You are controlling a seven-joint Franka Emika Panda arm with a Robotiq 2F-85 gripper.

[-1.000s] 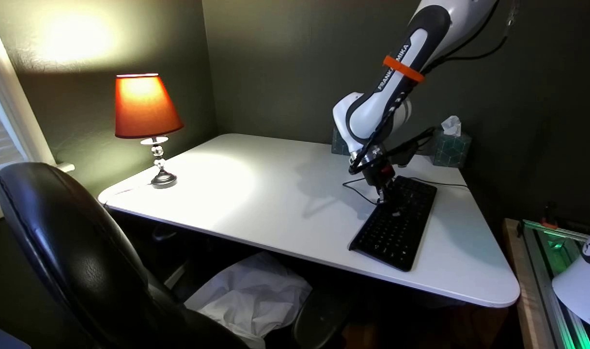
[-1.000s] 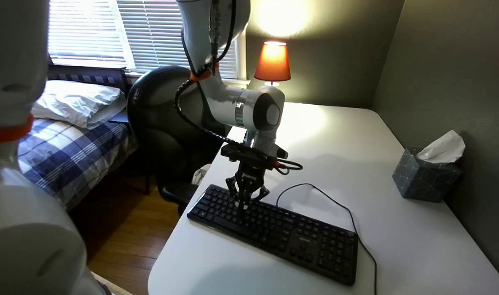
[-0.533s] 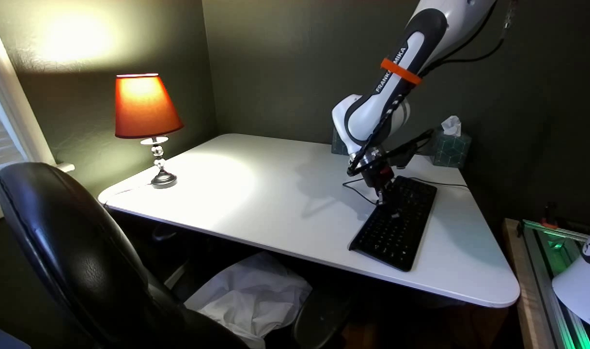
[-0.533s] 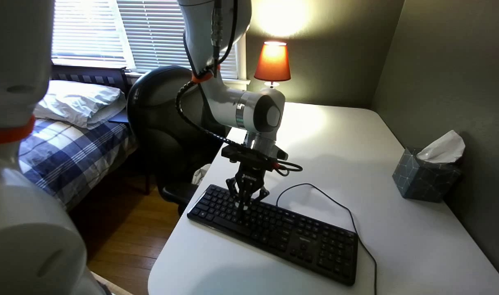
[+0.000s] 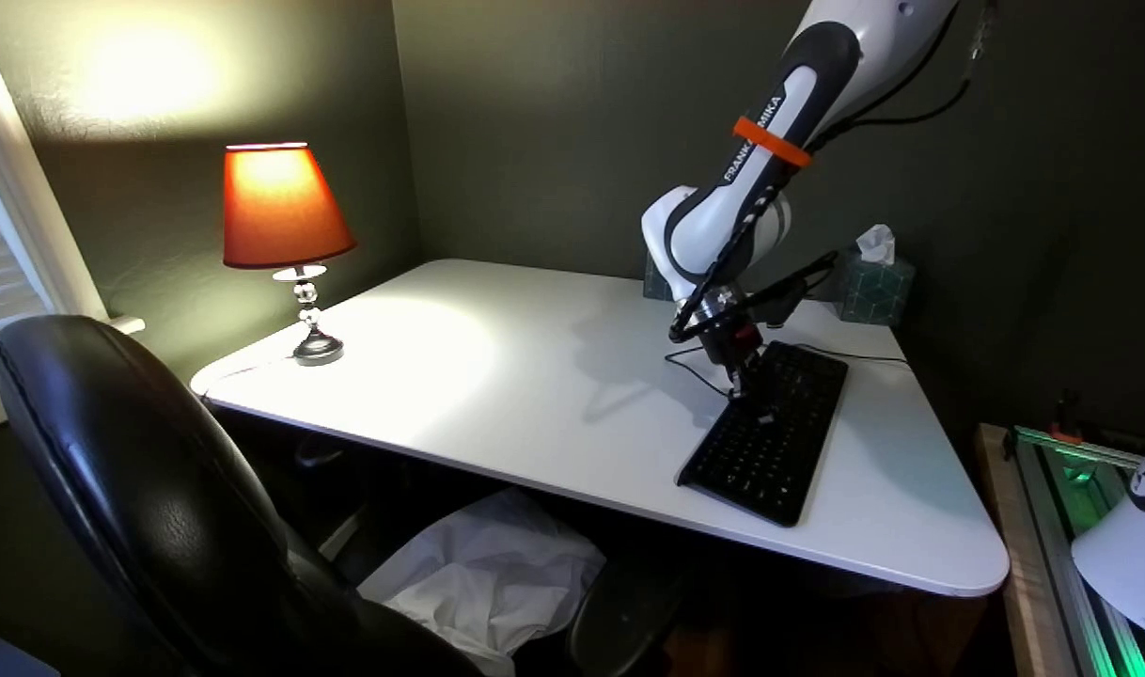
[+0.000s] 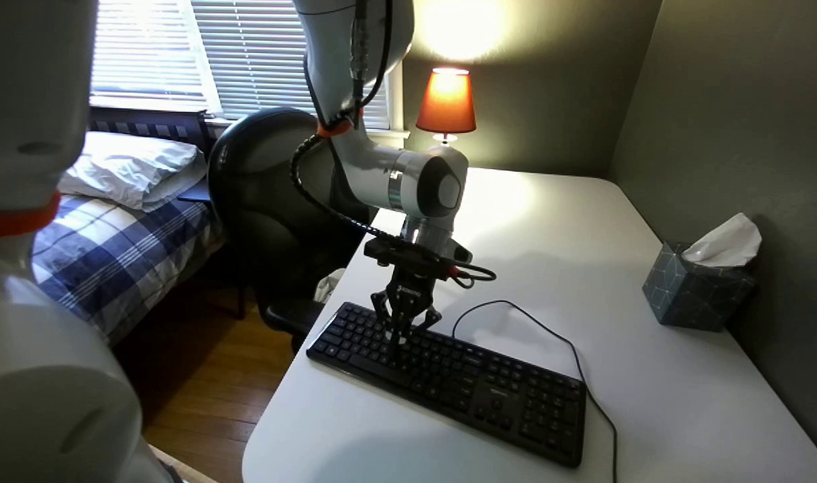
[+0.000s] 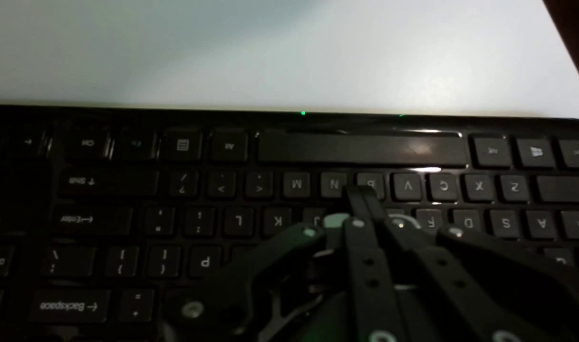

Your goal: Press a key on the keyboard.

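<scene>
The flat black keyboard (image 5: 756,465) lies on the white desk, also in an exterior view (image 6: 496,399). In the wrist view the keyboard (image 7: 296,185) shows with its letters upside down. My gripper (image 7: 362,190) is shut, its two dark fingertips side by side and nothing between them. They are over the gap between the N key (image 7: 333,184) and B key (image 7: 371,183), below the space bar (image 7: 361,149). The gripper points down at the keyboard in both exterior views (image 6: 394,354). I cannot tell whether the tips touch a key. The gripper hides keys behind the tips.
A thin dark cable (image 6: 561,339) curves over the desk (image 6: 556,282) behind the keyboard. A tissue box (image 6: 700,288) stands by the wall. A red lamp (image 5: 286,212) stands at the far desk end. A black chair (image 5: 159,489) is at the desk's edge.
The upper arm has shifted slightly, a little to the left in an exterior view. The gripper has stayed nearly in place over the same keys and remains shut. The keyboard has not moved.
</scene>
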